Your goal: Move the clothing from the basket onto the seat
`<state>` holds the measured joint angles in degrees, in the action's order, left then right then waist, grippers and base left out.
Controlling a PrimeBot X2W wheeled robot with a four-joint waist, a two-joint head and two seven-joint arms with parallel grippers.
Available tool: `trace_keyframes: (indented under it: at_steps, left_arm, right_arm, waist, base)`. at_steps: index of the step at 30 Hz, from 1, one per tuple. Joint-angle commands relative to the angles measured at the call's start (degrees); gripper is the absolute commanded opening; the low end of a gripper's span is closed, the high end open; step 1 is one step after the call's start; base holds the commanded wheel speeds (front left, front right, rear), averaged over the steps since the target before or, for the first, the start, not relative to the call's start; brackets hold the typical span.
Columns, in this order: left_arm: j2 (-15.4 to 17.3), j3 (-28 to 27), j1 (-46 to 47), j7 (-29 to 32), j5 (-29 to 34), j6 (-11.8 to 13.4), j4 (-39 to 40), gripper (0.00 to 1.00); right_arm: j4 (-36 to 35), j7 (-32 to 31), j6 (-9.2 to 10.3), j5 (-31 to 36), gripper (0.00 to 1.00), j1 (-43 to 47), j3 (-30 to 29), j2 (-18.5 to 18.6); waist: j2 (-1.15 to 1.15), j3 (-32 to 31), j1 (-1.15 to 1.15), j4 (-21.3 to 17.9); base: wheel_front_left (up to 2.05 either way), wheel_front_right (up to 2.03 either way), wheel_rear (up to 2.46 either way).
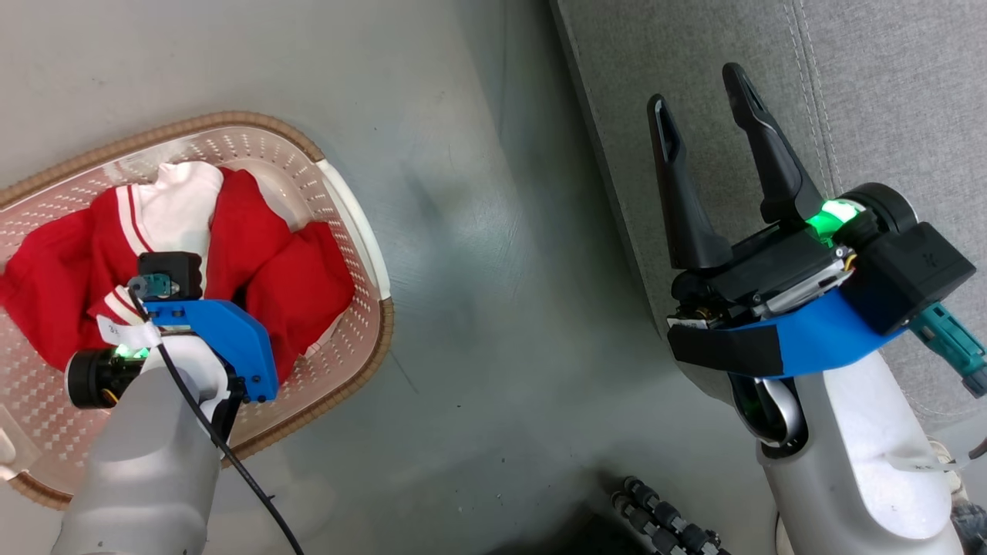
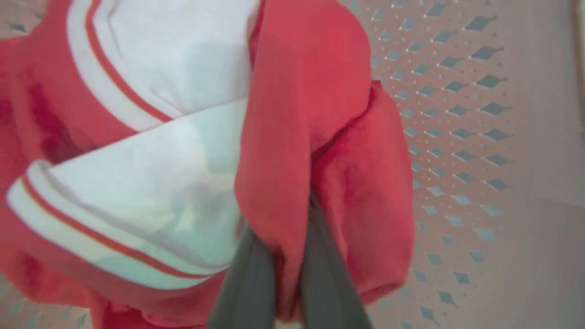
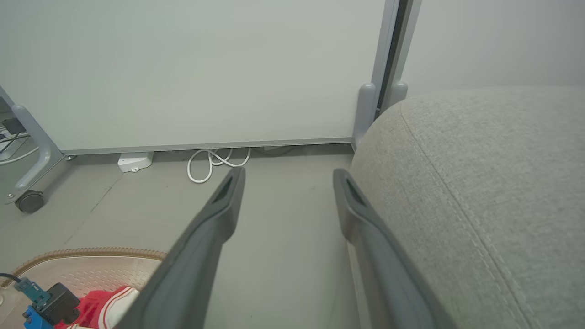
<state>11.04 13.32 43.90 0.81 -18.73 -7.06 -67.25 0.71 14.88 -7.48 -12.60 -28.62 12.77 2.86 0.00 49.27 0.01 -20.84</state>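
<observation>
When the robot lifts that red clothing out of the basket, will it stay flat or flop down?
Probably flop: the red clothing bunches into soft folds where the left gripper pinches it. It looks like thin cloth, so it should lift easily. Hanging parts might drag over the basket rim.

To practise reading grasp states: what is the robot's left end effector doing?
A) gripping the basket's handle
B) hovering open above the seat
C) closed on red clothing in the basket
C: the left end effector is pinched shut on a fold of the red clothing, inside the basket.
</observation>
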Motion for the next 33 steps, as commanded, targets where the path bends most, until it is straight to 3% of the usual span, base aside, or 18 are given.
trace_keyframes:
  at_steps: [1,8,15,24,33]
  left_arm:
    - [0.2,0.0,1.3,-0.6,-0.3,0.0,-0.4,0.00]
    - [-1.2,1.2,1.2,-2.0,-0.8,-0.3,-2.3,0.00]
    - [-4.5,7.0,-1.2,-5.1,1.0,-0.5,-1.9,0.00]
    - [-7.7,18.4,-5.5,-7.1,-5.7,-0.6,5.5,0.00]
    - [-8.1,30.0,-4.7,-7.0,-14.9,-0.6,15.3,0.00]
  right_arm:
    - [0.2,0.4,-0.03,0.1,1.00,-1.0,0.1,0.0]
    - [1.8,0.4,-0.03,1.0,1.00,-0.9,-0.2,0.1]
    - [5.8,0.4,-0.03,2.3,1.00,2.2,-2.0,0.1]
    - [9.5,-2.2,-0.02,4.9,1.00,8.8,-3.3,0.1]
    - [8.4,-5.8,-0.03,4.8,1.00,16.0,-4.5,0.1]
  waist:
    - [0.00,-0.2,-0.01,0.2]
    - [0.00,-3.8,-0.01,1.8]
    - [0.00,-16.3,-0.01,6.4]
    - [0.00,-34.4,-0.01,13.3]
    - [0.00,-45.7,-0.01,17.4]
  base:
    - [0.00,0.00,0.00]
    - [0.00,0.00,0.00]
    - [0.00,0.00,0.00]
    - [0.00,0.00,0.00]
    - [0.00,0.00,0.00]
